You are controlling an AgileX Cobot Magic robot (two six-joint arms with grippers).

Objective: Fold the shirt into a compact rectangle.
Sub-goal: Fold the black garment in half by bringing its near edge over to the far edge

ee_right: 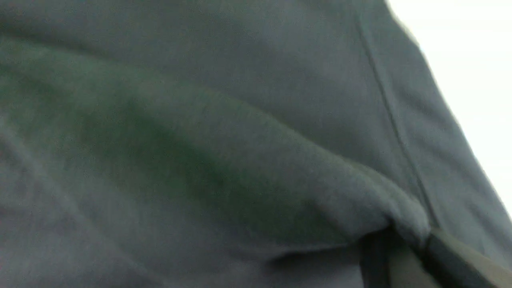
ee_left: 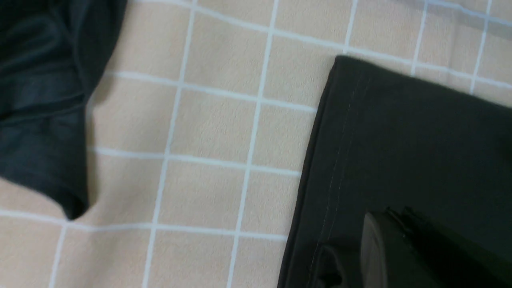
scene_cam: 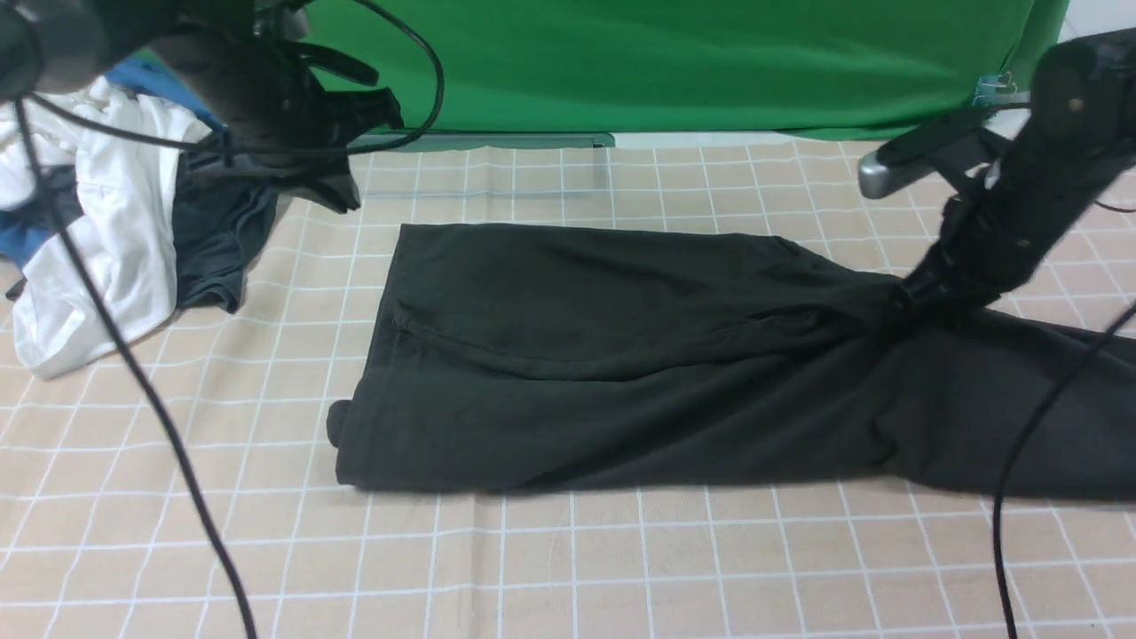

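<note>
The charcoal-black shirt [scene_cam: 621, 355] lies on the table folded into a long band, its right end running past the picture's right edge. My right gripper [scene_cam: 905, 300] is shut on a bunched ridge of the shirt [ee_right: 304, 168] near that end; the cloth pinches between its fingers [ee_right: 448, 252]. My left gripper [scene_cam: 342, 191] hangs raised at the back left, above the shirt's far left corner [ee_left: 344, 80]. In the left wrist view it [ee_left: 390, 214] looks shut, with nothing visibly held. The chest print does not show.
A heap of clothes sits at the left: a white garment [scene_cam: 106, 222], a dark grey garment [scene_cam: 217, 240] [ee_left: 44, 120] and blue cloth [scene_cam: 27, 244]. Black cables [scene_cam: 151, 399] [scene_cam: 1021, 461] hang across both sides. A green backdrop [scene_cam: 674, 62] closes the back of the checked tablecloth [scene_cam: 621, 568].
</note>
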